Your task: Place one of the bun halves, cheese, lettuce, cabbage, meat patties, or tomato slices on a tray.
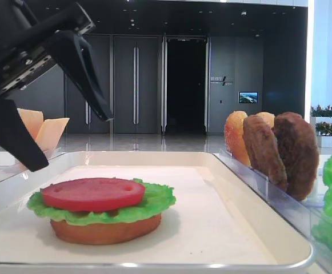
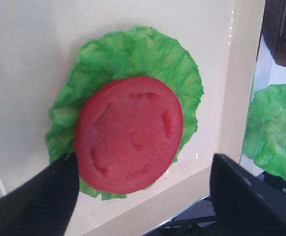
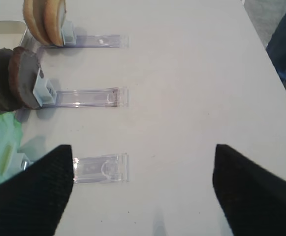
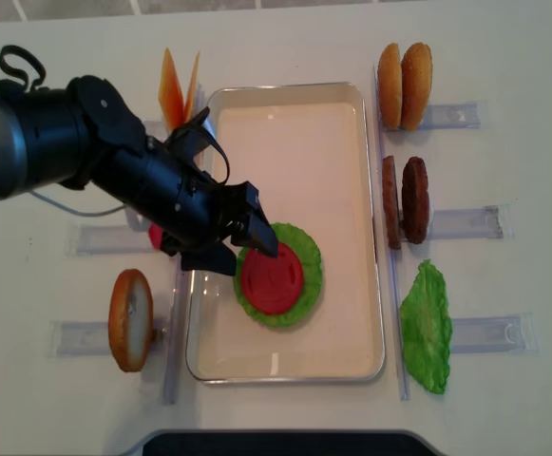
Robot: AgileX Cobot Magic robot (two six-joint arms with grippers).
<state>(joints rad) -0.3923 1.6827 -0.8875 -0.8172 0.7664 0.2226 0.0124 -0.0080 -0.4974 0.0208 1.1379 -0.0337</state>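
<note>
Stack on tray: bun half [image 1: 105,230] lies flat on the tray [image 1: 223,228], lettuce [image 1: 154,201] on top of it, a tomato slice [image 1: 93,193] topmost; the three sit left of the tray's middle, toward the near rim in the low exterior view.
Left jaws: left gripper [image 4: 241,231] hangs just above the stack, jaws spread wide and grasping nothing; in the left wrist view the tomato slice [image 2: 129,133] sits between the two dark fingers [image 2: 39,194], free of both.
Key relation: the stack lies directly below and slightly ahead of the left jaws; the slice is round, so no long axis governs a grip. I judge the tomato placed, with the next item due from a rack.
Right jaws: right gripper [image 3: 143,191] is parted and empty over bare bench, well apart from the tray.
Nearer arm: meat patties [image 4: 404,200], bun halves [image 4: 404,85] and a spare lettuce leaf [image 4: 426,325] stand on the right side, closer to the right arm; cheese [image 4: 179,87], another bun [image 4: 130,319] and a red slice mostly hidden by the arm stand on the left.
Surface: white bench [image 4: 504,380], clear plastic racks [image 4: 466,223] flanking both long sides of the off-white tray.
Room: dark doors [image 1: 137,85] and a dim hall far behind.
</note>
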